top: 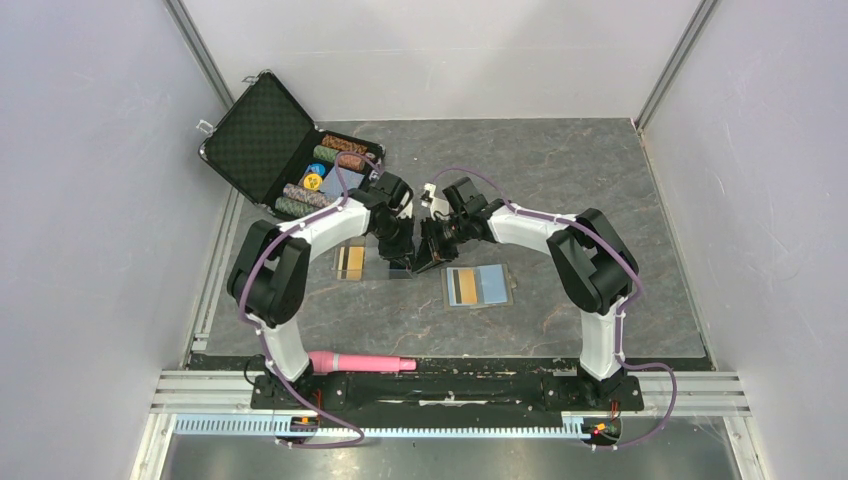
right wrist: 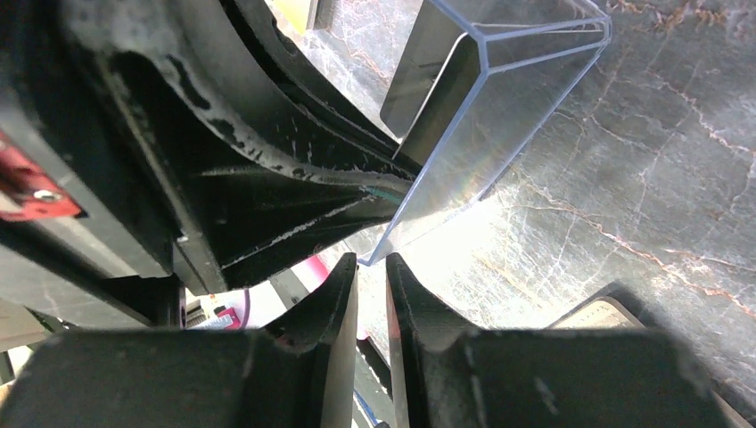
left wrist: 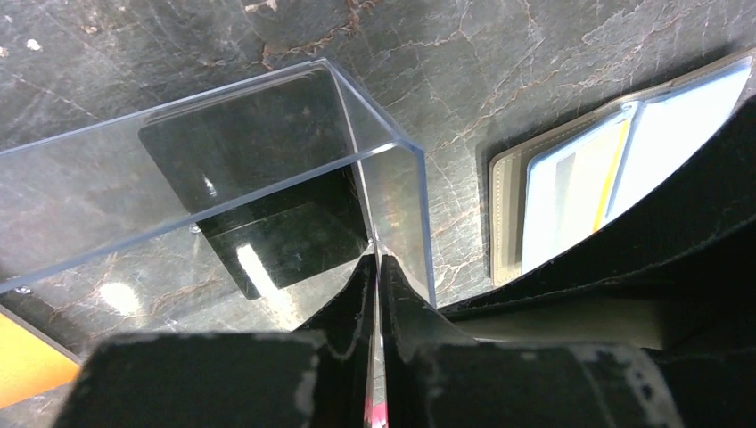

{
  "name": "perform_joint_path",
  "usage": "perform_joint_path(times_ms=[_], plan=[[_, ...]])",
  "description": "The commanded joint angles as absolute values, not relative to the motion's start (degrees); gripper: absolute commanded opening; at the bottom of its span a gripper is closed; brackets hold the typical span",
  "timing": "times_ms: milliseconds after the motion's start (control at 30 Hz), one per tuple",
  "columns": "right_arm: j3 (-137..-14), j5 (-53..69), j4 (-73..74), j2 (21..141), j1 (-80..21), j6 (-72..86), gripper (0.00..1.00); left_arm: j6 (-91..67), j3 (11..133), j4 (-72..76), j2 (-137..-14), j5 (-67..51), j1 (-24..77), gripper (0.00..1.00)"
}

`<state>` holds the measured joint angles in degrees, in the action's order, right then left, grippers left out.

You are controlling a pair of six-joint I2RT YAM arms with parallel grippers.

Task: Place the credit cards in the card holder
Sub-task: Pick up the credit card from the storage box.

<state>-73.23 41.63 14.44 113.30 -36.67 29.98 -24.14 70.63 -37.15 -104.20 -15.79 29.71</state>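
The two arms meet over the middle of the worktop point(top: 580, 170), claw almost against claw. The left claw point(left wrist: 374, 267) is shut at the thin end wall of a clear case point(left wrist: 178, 152), its two fingers pressed together with none of the plastic between them. The case sticks out ahead of that claw, standing flat on the stone.

The right claw point(right wrist: 370, 263) comes in from the other side. Its fingers stand nearly together with only a slit between them, and a corner of the case sits right at their tips. From here I cannot tell whether it has hold of that corner or merely touches it.

The black card point(left wrist: 267, 178) shows through the clear walls, straight ahead of the left claw. Whether it lies inside the case or on the stone under it, I can't make out.

The holder point(top: 495, 285) lies open and flat, just to the right of the left claw and a little nearer the arm bases than the right claw. One orange card point(top: 461, 287) sits in its left half, with the blue lining bare on the other half. The second orange card point(top: 350, 262) lies in the left end of the clear case, just to the left of the left claw.

Farther off on the left claw's side stands an open chip case point(top: 262, 135), and a pink microphone point(top: 362, 362) lies by the arm bases.
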Motion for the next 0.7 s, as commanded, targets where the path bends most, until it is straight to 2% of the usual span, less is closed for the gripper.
perform_joint_path(times_ms=[0,133,333,433,533,667], plan=[[-72.33,39.73,13.12,112.26,-37.44,28.67,0.18,-26.54,70.31,-33.7,-103.53,-17.6,29.71,0.02],[-72.6,38.7,13.19,110.94,-37.27,28.0,0.23,-26.17,70.74,-35.0,-100.64,-15.31,29.62,0.02],[-71.32,35.65,13.26,105.33,-35.19,26.15,0.47,-24.31,70.86,-38.4,-90.97,-9.4,29.62,0.02],[-69.58,35.28,13.18,102.2,-33.31,25.49,0.56,-22.93,70.24,-38.76,-85.91,-8.22,29.63,0.02],[-66.98,35.25,13.31,99.2,-30.89,24.93,0.63,-22.51,69.1,-36.98,-81.85,-9.14,29.64,0.02],[-62.05,35.24,13.32,95.0,-26.77,23.87,0.71,-23.29,65.49,-28.41,-77.84,-17.35,29.62,0.03]])
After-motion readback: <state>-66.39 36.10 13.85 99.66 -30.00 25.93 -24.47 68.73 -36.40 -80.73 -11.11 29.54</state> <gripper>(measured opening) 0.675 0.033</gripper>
